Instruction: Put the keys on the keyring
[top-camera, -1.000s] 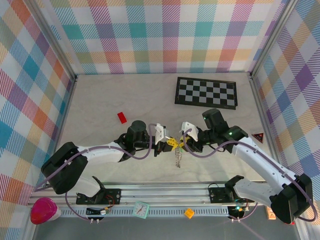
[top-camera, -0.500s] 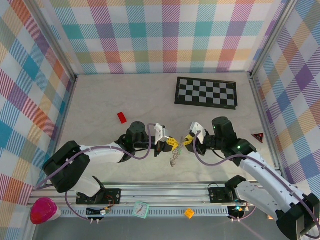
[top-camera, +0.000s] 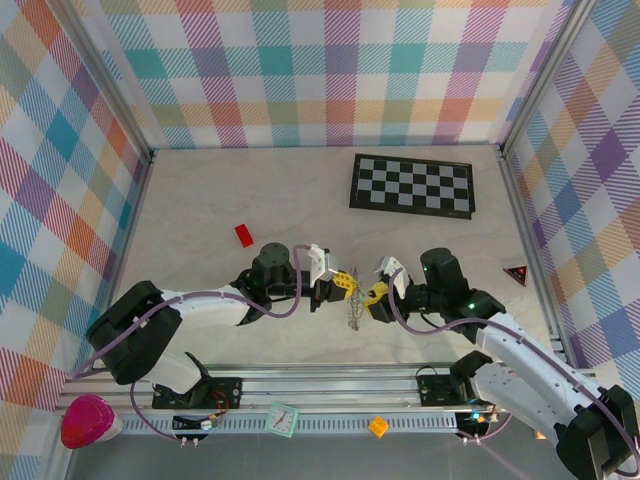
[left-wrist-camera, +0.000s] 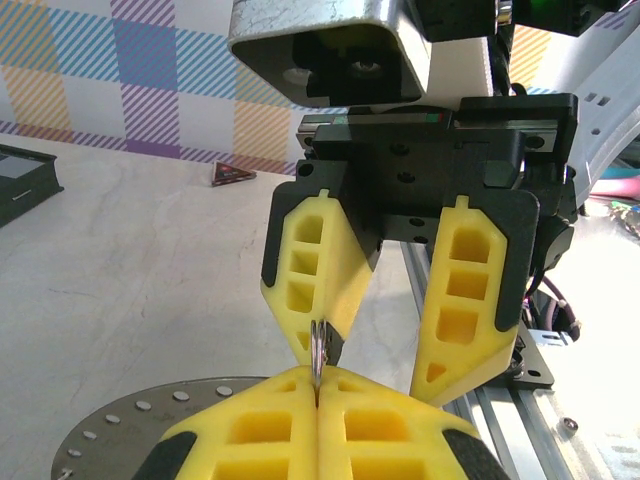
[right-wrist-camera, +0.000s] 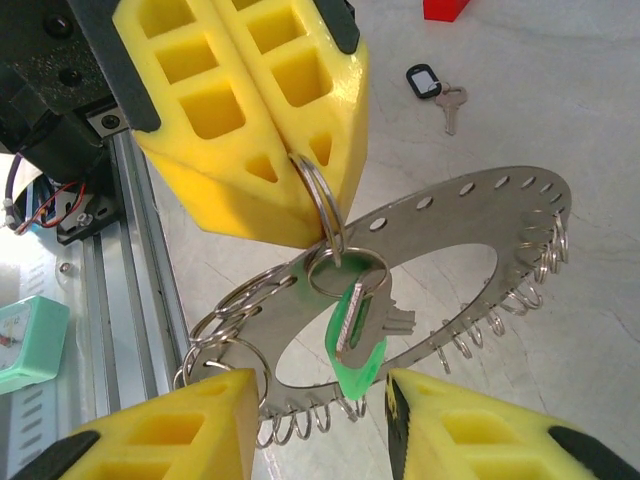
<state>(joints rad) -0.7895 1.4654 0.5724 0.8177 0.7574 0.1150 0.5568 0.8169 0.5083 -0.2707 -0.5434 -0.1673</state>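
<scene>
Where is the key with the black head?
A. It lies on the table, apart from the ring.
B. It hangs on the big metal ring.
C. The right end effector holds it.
A: the black key lies on the table beyond the ring, where the green key hangs.

The left hand (left-wrist-camera: 318, 388) has its yellow fingers pressed together on a small loop (left-wrist-camera: 319, 345) of the keyring (left-wrist-camera: 105, 430). Facing it above the counter (left-wrist-camera: 150, 270), the right hand (left-wrist-camera: 378, 365) has its fingers spread.
</scene>
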